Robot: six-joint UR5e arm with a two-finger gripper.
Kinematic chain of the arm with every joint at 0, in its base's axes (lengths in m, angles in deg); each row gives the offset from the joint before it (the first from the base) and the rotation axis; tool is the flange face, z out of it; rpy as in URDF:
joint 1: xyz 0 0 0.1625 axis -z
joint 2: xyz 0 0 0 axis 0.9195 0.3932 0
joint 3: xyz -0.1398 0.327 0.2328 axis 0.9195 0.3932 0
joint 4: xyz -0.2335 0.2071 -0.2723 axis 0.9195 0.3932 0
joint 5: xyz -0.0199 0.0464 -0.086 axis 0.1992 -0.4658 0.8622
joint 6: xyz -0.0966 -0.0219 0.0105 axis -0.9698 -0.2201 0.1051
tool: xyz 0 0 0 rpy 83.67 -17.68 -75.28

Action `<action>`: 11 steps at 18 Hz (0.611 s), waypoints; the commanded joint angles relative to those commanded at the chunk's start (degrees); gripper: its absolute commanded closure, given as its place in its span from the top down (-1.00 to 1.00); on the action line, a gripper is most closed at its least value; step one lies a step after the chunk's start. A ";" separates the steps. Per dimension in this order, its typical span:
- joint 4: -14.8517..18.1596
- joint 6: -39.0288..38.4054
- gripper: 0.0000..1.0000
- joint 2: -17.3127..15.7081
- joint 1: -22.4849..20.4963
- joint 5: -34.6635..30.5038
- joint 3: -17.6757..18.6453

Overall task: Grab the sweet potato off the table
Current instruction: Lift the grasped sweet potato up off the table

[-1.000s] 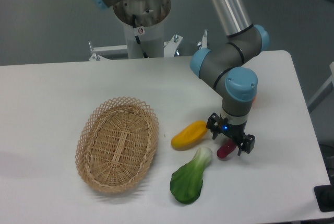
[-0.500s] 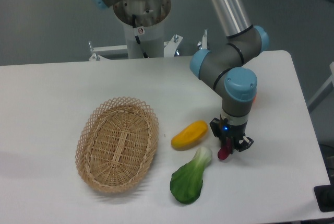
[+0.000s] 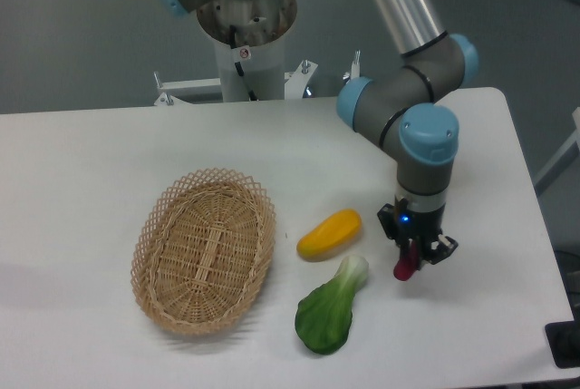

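The black two-finger gripper (image 3: 412,257) has shifted right with the slim magenta-purple sweet potato (image 3: 404,266). It is closed tightly on it, holding it upright over the white surface (image 3: 91,171).

No readable text, brand or number is showing anywhere in the view. A small round red-and-white sticker (image 3: 243,52) is sitting on the white robot pedestal (image 3: 245,63) behind the table, but its marking is too small and blurred to make out.
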 joint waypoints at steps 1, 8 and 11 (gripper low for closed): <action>3.33 0.00 -0.63 -0.88 0.00 0.09 -2.11; 19.80 2.53 -0.64 -3.70 -4.47 3.16 -13.55; 23.38 10.26 -0.65 -5.54 -7.90 3.51 -13.64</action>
